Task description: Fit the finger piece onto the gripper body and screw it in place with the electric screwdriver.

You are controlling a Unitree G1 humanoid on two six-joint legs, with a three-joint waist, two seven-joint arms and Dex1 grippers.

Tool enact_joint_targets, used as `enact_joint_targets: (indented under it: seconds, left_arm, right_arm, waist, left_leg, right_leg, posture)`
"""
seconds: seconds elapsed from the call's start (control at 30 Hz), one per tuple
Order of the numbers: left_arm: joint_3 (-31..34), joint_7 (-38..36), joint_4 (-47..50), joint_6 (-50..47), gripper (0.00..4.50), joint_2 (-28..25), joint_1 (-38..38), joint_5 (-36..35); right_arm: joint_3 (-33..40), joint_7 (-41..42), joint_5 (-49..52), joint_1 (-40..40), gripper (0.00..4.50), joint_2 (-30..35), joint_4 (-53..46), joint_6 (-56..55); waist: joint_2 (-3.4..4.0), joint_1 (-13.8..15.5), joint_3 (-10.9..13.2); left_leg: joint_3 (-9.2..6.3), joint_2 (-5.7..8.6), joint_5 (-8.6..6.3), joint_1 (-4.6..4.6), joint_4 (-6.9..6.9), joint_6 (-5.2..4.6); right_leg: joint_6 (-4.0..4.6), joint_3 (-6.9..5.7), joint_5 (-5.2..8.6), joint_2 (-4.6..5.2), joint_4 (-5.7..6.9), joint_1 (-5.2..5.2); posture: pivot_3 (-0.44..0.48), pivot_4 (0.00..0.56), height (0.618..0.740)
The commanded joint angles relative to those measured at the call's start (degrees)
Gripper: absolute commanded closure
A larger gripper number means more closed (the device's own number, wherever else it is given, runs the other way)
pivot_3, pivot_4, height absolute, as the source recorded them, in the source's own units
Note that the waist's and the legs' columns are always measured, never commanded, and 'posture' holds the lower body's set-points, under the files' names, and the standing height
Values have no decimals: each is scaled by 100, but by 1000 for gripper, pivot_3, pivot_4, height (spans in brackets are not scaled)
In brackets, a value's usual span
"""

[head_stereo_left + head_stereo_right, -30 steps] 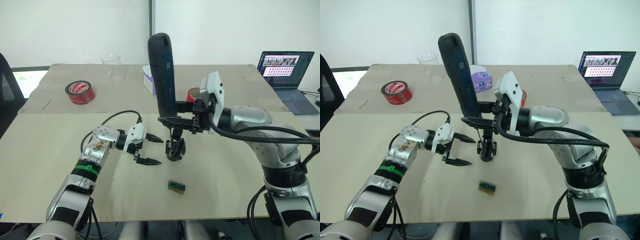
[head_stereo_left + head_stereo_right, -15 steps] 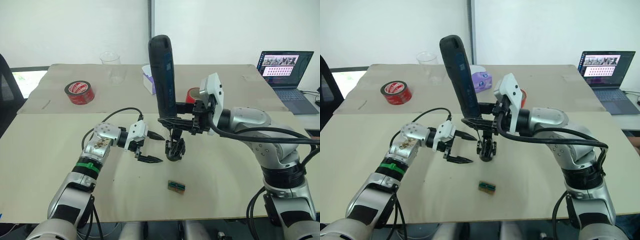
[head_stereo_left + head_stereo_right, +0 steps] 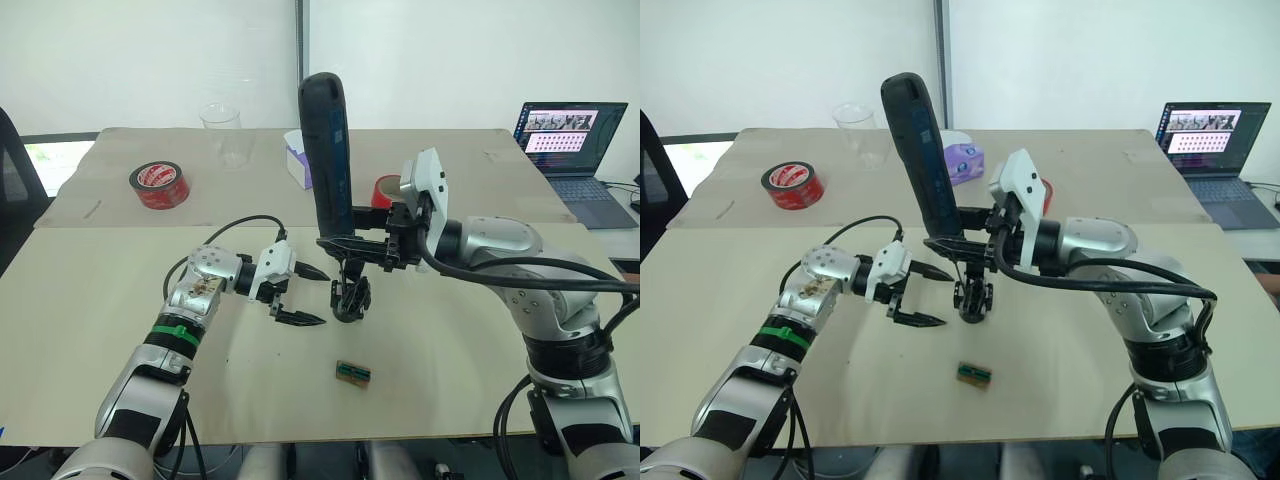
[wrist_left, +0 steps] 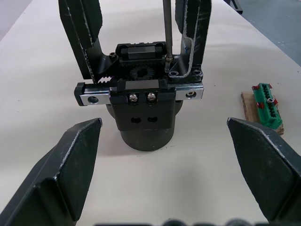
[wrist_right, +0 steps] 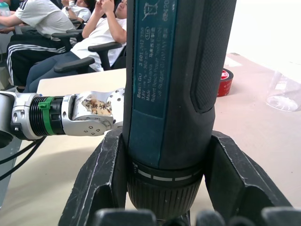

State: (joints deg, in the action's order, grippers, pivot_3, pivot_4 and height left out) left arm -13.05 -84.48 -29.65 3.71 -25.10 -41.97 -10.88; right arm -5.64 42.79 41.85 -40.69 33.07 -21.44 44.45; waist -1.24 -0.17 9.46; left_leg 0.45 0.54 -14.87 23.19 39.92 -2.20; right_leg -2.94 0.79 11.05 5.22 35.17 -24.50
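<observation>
The right gripper [image 3: 345,243] clamps the electric screwdriver [image 3: 326,150] upright, bit on the gripper body [image 4: 143,108], while the left gripper [image 3: 297,296] waits spread at nine o'clock.

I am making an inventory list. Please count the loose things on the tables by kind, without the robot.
Tape rolls: 2
Clear plastic cup: 1
Laptop: 1
Electric screwdriver: 1
Gripper body: 1
Small green terminal block: 1
Purple tissue pack: 1
Total: 8
</observation>
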Motion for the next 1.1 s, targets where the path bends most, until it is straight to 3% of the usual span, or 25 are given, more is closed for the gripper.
enact_joint_targets:
  seconds: [0.03, 1.1]
  left_arm:
    - [36, 1, 243, 7, 0, -23, 11, -36]
    - [48, 35, 396, -105, 0, -13, 3, -39]
  right_arm:
    - [316, -11, 156, -93, 2612, 11, -283, 13]
    - [486, -164, 320, -288, 2612, 23, -352, 348]
  waist:
    - [0, 0, 0]
    - [0, 0, 0]
  left_leg:
    - [0, 0, 0, 0, 0, 0]
    - [-2, 0, 0, 0, 0, 0]
  right_leg:
    - [0, 0, 0, 0, 0, 0]
    - [0, -1, 0, 0, 0, 0]
  posture:
    - [0, 150, 740]
    - [0, 150, 740]
